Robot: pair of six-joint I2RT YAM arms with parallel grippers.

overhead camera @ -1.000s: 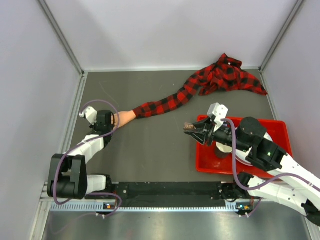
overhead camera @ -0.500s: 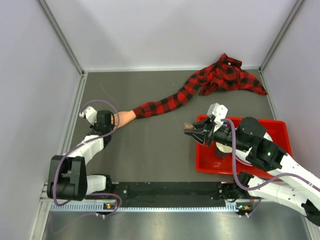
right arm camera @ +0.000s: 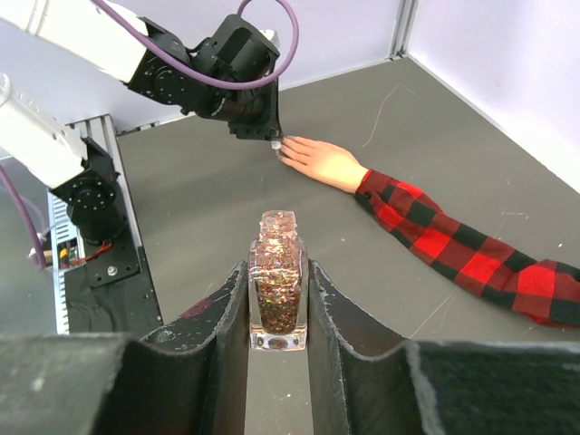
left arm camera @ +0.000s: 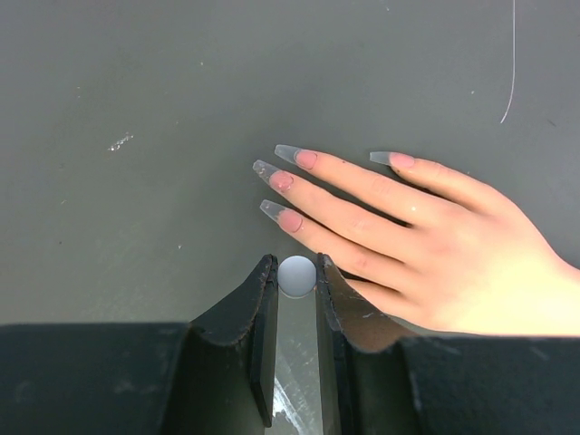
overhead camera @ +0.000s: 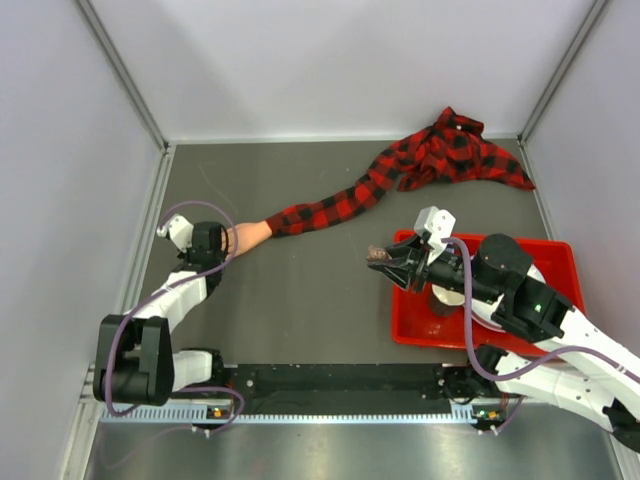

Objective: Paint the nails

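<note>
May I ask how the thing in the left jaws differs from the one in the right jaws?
The left gripper pinches a tiny white cap beside the mannequin hand; the right gripper clamps a larger, clear, uncapped glitter bottle far from that hand. Both sit between shut black jaws.

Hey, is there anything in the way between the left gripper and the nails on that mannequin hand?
Nothing visible. The left gripper, clamped on a white cap, hangs right beside the nails, with only bare table between them.
</note>
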